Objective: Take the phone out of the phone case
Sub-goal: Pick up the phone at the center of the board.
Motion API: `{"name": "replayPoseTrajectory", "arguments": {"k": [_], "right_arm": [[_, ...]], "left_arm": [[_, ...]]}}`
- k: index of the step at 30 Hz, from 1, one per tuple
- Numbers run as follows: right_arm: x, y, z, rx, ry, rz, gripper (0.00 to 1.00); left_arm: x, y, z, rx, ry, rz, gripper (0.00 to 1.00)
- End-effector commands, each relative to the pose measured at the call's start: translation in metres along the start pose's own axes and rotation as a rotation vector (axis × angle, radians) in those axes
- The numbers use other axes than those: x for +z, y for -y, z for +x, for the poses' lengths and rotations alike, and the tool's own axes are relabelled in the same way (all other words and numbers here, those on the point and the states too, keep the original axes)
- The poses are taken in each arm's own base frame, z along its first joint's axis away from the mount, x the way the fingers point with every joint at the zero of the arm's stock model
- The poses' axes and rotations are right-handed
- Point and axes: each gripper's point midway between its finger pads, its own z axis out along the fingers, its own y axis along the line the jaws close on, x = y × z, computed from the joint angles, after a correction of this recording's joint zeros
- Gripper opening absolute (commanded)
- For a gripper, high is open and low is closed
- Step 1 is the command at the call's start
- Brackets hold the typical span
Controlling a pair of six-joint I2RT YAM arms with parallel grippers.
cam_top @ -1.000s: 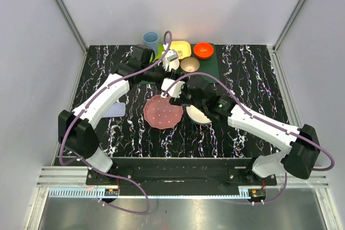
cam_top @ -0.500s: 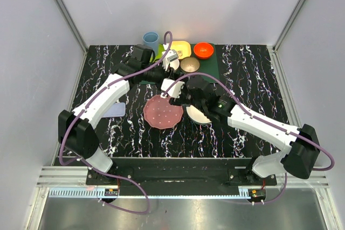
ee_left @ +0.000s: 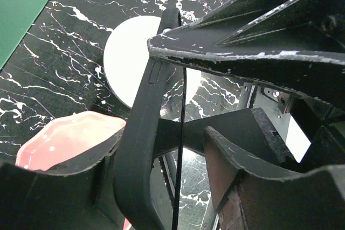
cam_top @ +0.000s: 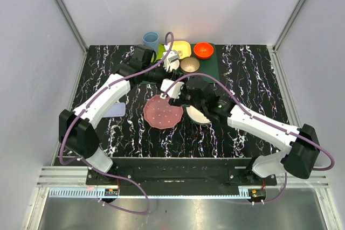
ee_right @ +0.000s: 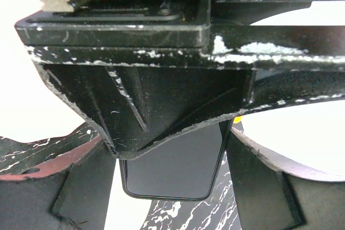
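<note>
The phone [ee_right: 172, 171] is a flat black slab with a dark glossy face and rounded corners, still in its black case. It hangs clear of the worktop [cam_top: 242, 79], gripped across its width between the fingers of the right hand [ee_right: 172, 208], its end poking out past the palm. Toward the left hand [ee_left: 161, 187] it stands edge-on between that hand's spread fingers (what looks like a side button shows on the black rim). A thin pale lavender rectangle lies flat on the worktop, well apart from both hands, out beyond the left hand's outer side.
</note>
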Motion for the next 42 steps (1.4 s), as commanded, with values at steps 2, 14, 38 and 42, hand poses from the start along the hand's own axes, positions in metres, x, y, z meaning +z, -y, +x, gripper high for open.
{"name": "replayPoseTrajectory", "arguments": {"k": [2, 14, 38, 42], "right_arm": [[-0.008, 0.029, -0.032, 0.024, 0.09, 0.09, 0.0], [-0.007, 0.02, -0.025, 0.011, 0.077, 0.065, 0.0], [-0.007, 0.022, -0.026, 0.019, 0.074, 0.068, 0.0], [-0.009, 0.028, -0.032, 0.029, 0.083, 0.078, 0.12]], "left_arm": [[-0.003, 0.001, -0.02, 0.049, 0.04, -0.018, 0.54], [-0.008, 0.003, -0.026, 0.066, 0.055, -0.03, 0.56], [-0.006, 0.004, -0.023, 0.072, 0.048, -0.018, 0.08], [-0.006, 0.002, -0.021, 0.077, 0.043, -0.022, 0.0]]}}
